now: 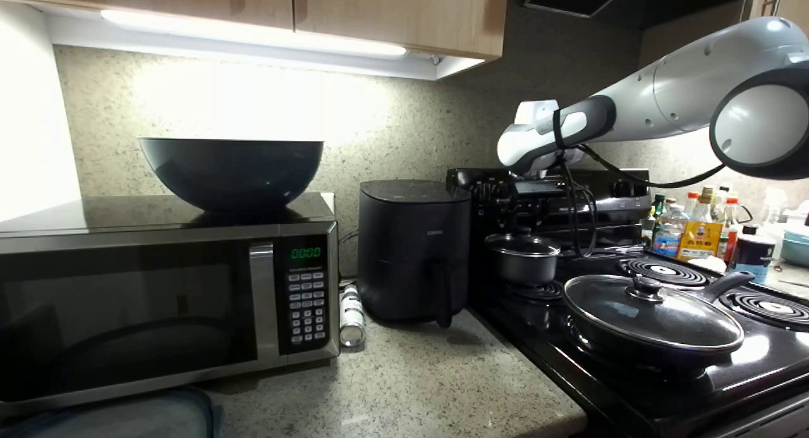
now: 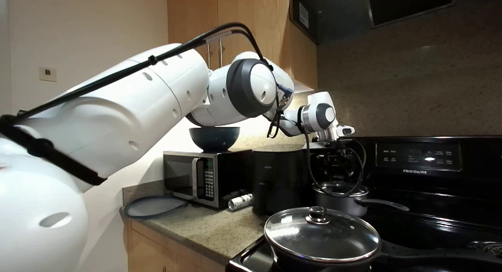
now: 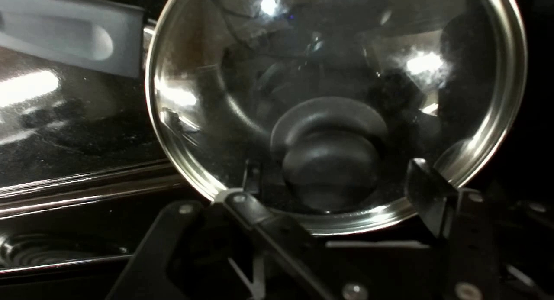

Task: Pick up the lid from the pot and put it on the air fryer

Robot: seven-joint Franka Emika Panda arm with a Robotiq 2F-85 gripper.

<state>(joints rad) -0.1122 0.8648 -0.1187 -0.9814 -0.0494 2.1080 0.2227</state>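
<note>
wrist view: my gripper (image 3: 335, 183) is spread wide over the lid (image 3: 333, 75) on the pot (image 1: 523, 270), knob (image 3: 331, 170) showing in between

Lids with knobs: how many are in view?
2: the small lid sits on the pot, and the wide lid covers the dark pan. Others may be hidden from view.

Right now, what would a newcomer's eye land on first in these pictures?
Probably the white robot arm, stretched across an exterior view to end above the small saucepan. Next, the big dark bowl perched on the microwave. In the wrist view, the saucepan's shiny-rimmed glass lid dominates, its black knob framed by the open jaws.
</note>
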